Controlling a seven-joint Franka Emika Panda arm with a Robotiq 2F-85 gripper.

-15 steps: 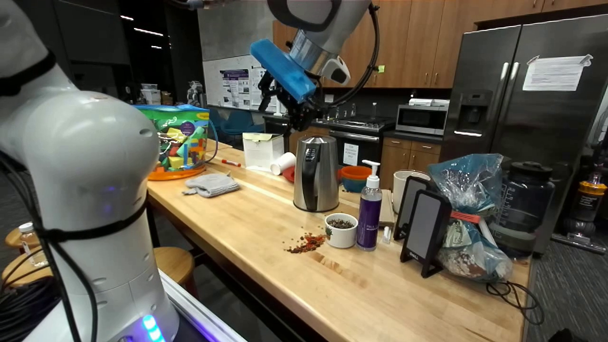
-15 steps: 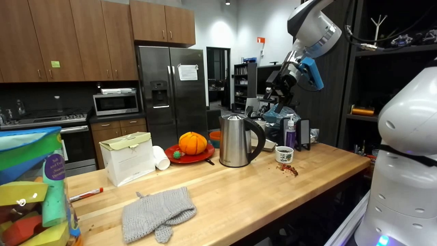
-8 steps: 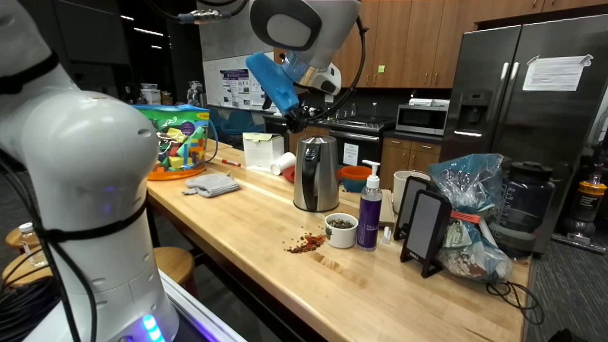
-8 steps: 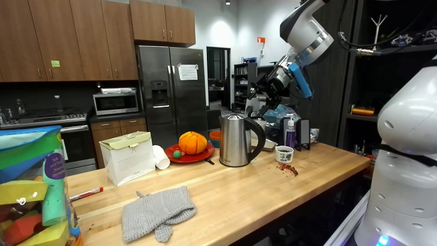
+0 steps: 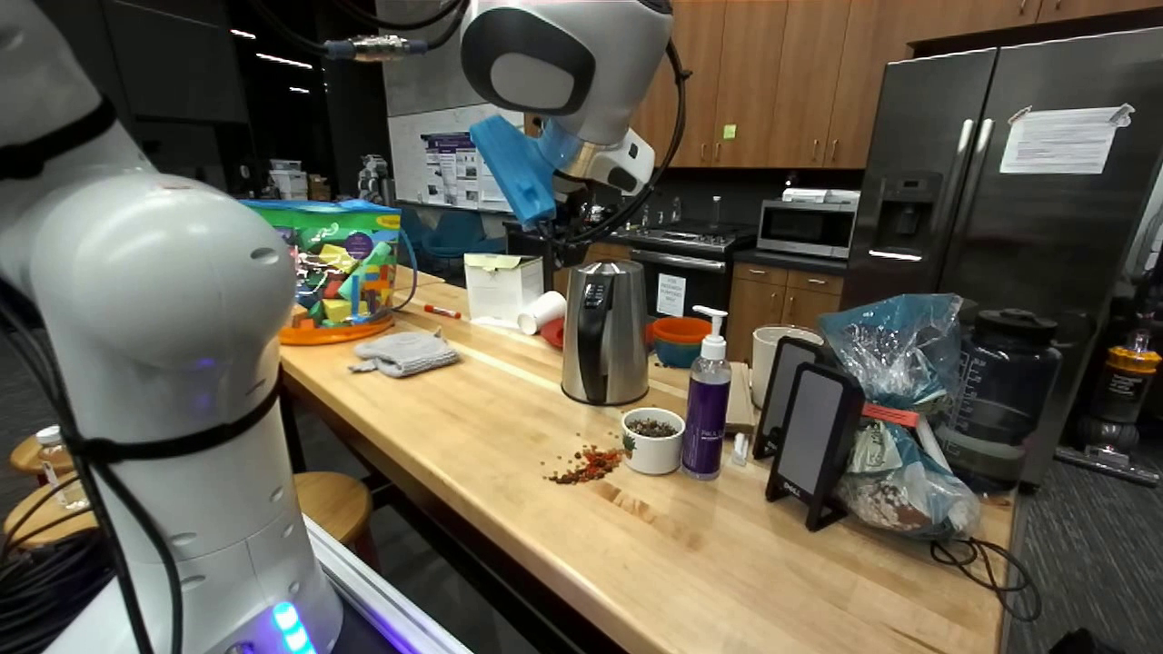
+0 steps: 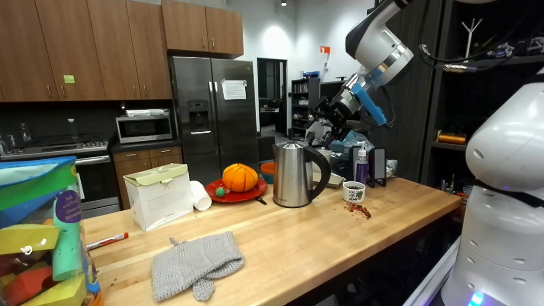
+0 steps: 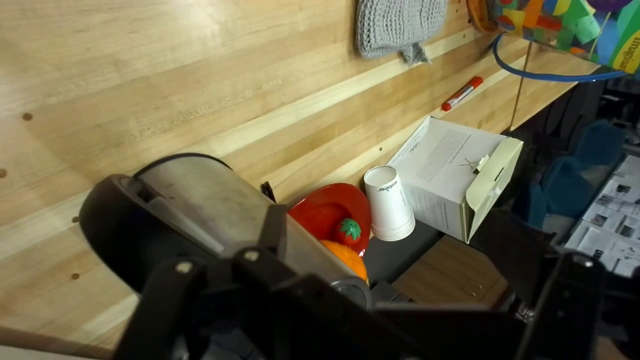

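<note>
The steel kettle (image 6: 293,178) stands upright on the wooden surface (image 6: 276,255), its dark handle (image 6: 326,170) turned toward the side where the white bowl (image 5: 654,456) sits. The hand (image 6: 318,128) hangs just above the kettle on its handle side, fingers (image 7: 274,227) spread wide with a gap between them; it looks near the kettle's top but apart from it. In an exterior view, left of the kettle, a red plate (image 6: 231,197) bears an orange pumpkin (image 6: 240,177); farther left of the kettle come a stack of white cups (image 6: 199,196) lying on its side and a white box (image 6: 163,202) with a pale flap (image 6: 158,174). A grey knitted cloth (image 6: 195,265) lies nearer the viewer than the kettle, and a red-capped marker (image 6: 107,241) is well to the kettle's left. On the kettle's handle side, the bowl contains dark bits (image 5: 651,428), with red and brown bits (image 5: 592,464) scattered beside it; past these from the kettle stand a purple pump bottle (image 5: 705,422) and two black speakers (image 5: 816,440).
</note>
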